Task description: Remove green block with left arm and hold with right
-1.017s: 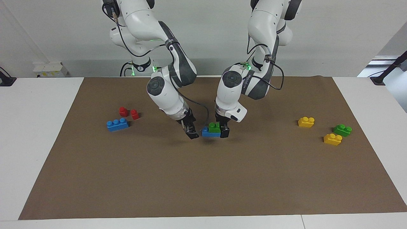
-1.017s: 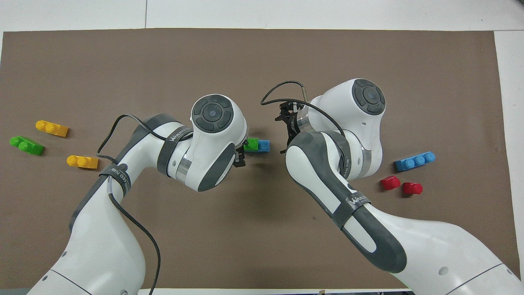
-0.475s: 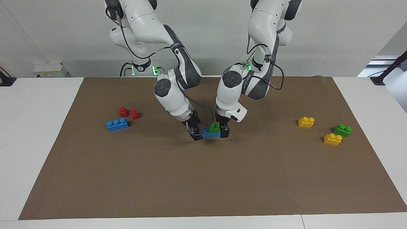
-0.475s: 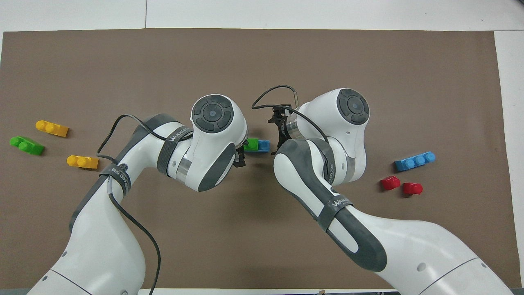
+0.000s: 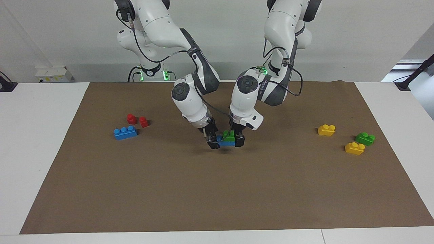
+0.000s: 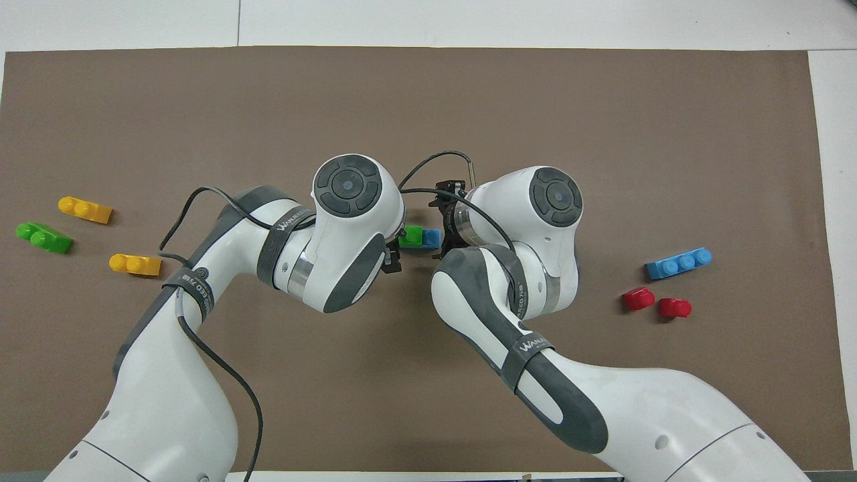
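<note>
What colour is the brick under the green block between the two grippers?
Blue. The blue brick under the green block shows best in the facing view.

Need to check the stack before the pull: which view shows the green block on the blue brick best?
The facing view: the green block sits in plain sight on the blue brick, between the two hands. The overhead view shows only part of it beside the left arm's wrist, which covers the rest.
</note>
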Available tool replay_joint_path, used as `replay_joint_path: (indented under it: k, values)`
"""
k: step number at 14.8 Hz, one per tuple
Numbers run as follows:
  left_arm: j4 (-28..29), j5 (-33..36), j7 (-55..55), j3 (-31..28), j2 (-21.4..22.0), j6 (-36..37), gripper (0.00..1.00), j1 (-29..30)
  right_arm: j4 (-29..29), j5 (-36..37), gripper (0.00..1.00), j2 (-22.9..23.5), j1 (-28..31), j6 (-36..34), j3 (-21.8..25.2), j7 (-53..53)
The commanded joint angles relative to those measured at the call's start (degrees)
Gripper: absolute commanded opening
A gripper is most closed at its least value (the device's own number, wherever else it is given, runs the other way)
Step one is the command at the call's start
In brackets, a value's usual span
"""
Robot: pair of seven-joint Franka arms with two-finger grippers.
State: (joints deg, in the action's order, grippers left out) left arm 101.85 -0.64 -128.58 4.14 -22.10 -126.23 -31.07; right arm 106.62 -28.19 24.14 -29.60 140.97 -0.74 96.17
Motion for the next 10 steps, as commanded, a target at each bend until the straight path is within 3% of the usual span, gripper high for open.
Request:
replay_joint_path:
  k: [1, 10]
  values:
    - [0.6, 1.3, -1.2, -0.6, 0.3, 0.5, 1.00, -0.7, 1.0, -1.5, 1.00, 0.5, -0.5, 2.2, 0.0, 0.2]
    - [0.6, 1.3, -1.2, -0.6, 0.3, 0.1, 1.00, -0.7, 4.6, -1.5, 0.98, 0.1, -0.5, 6.7, 0.0, -0.3]
